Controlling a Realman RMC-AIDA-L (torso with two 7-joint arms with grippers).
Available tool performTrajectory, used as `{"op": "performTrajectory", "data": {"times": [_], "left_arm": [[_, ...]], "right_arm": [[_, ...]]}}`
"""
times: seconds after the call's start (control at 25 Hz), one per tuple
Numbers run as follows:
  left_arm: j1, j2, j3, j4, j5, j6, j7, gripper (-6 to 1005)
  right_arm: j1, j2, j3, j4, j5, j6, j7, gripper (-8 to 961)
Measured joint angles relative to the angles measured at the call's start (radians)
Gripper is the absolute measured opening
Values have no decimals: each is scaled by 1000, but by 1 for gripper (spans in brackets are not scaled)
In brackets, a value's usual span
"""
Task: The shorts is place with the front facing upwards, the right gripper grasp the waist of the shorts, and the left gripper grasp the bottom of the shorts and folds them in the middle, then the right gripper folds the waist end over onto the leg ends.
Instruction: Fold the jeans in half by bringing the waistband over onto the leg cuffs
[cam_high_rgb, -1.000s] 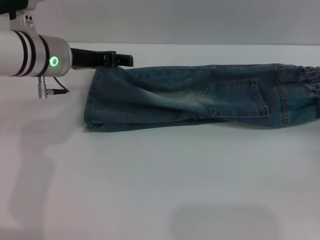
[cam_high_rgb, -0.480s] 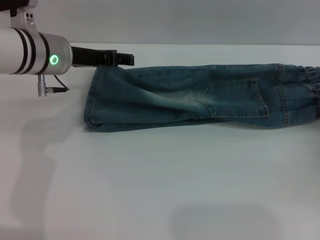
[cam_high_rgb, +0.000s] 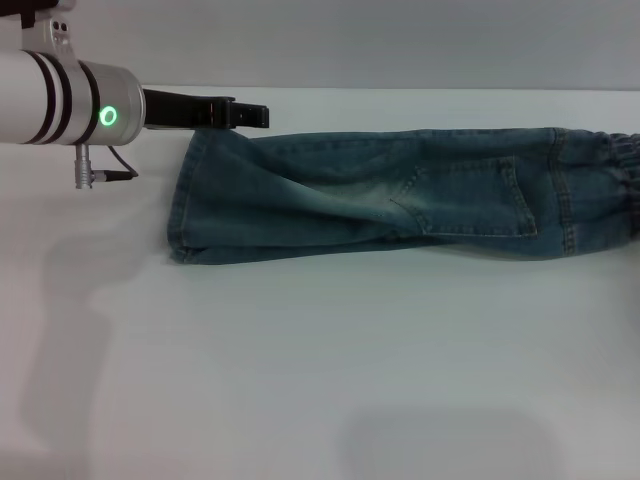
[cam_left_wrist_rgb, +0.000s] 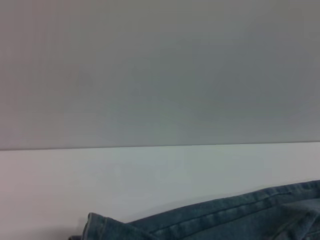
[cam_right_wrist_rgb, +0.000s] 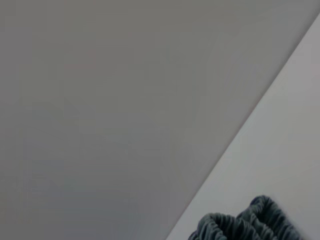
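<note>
one fold appears complete: you can see the shorts (cam_high_rgb: 400, 195) lying on the white bench (cam_high_rgb: 320, 380) as a long narrow strip, doubled lengthwise, with one leg stacked on the other. the bottom of the shorts (cam_high_rgb: 185, 205) sits at the robot's left end of the strip, and the waist of the shorts (cam_high_rgb: 615, 185) sits at the far right end, running partly out of the head view. the left gripper (cam_high_rgb: 245, 117) is at the far corner of the leg hems, level with the cloth and touching or just beside it; you cannot tell whether its fingers are apart, together or clamped on the denim. the right gripper is not in view in any picture; the right wrist view shows only the gathered elastic band close by, so its finger state cannot be told either. judge the second fold as remaining: the waist end has not yet been carried over onto the leg ends, which lie well apart from it.
</note>
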Motion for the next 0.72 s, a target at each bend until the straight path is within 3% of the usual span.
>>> {"op": "performTrajectory", "data": {"times": [0.44,0.72], "left_arm": [[-3,0,-2,-2,0,0,13,838],[-6,0,-2,-1,-1,3,13,837]], "right_arm": [[45,-16,-98,21,0,-74,44,747],[34,-18,-121,0,-1,-74,66,671]]}}
